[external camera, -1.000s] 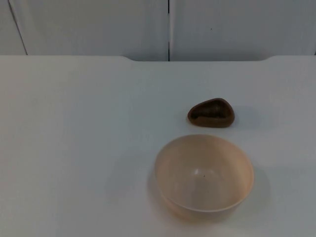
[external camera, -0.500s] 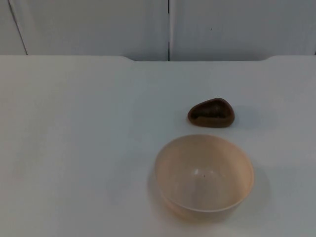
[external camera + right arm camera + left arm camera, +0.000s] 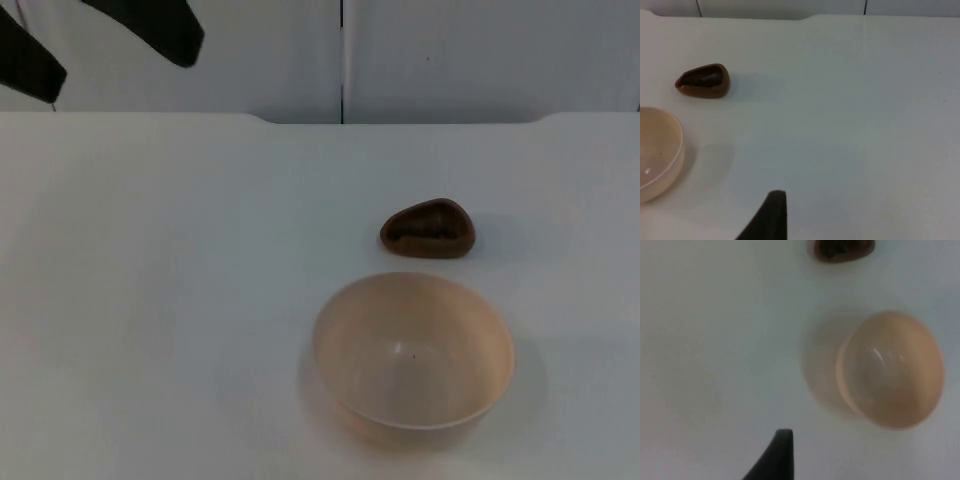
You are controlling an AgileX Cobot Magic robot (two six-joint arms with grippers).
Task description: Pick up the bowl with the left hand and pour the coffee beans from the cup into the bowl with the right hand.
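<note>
A: Where's the left gripper (image 3: 100, 45)?
B: Cut off up top, fingers spread, well back-left of the bowl (image 3: 413, 357).
A: Cup (image 3: 429, 229)?
B: Just behind the bowl. Right gripper's state: open.

Left gripper (image 3: 100, 45) high at the far left corner, above the counter's (image 3: 180, 300) back edge, two black fingers (image 3: 160, 25) spread apart and pointing down. One black fingertip of the right gripper (image 3: 771, 215) hovering high over the counter.
</note>
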